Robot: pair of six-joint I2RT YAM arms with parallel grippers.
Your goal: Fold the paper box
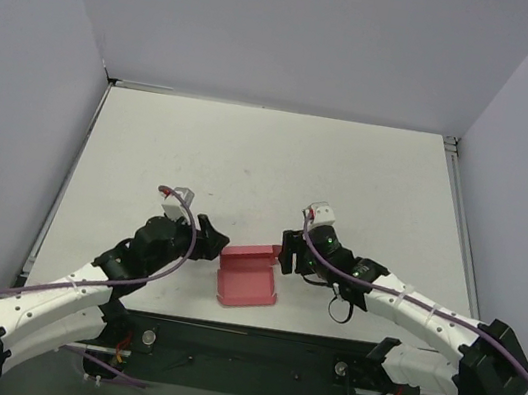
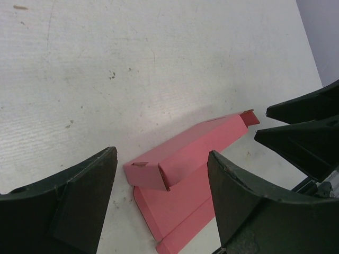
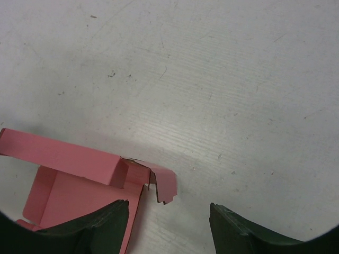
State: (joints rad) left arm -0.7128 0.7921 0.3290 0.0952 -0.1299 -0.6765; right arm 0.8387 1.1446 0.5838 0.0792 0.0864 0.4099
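My left pincer is spread wide and pinches nothing. Its two dark fingers fill the lower corners of its wrist view. The box shows in the gap between them, lying on the white table.

My right pincer is spread too and grips nothing. In its wrist view the finger at lower left overlaps the box's near edge, and the other finger stands over bare table.

From above, the box sits low in the middle of the frame, between the two pincers. It has a flat panel toward the bottom and one long wall folded up along its upper edge. The left pincer is just beside the upper left corner. The right one is at the upper right corner, by a small end flap; I cannot tell whether it touches.
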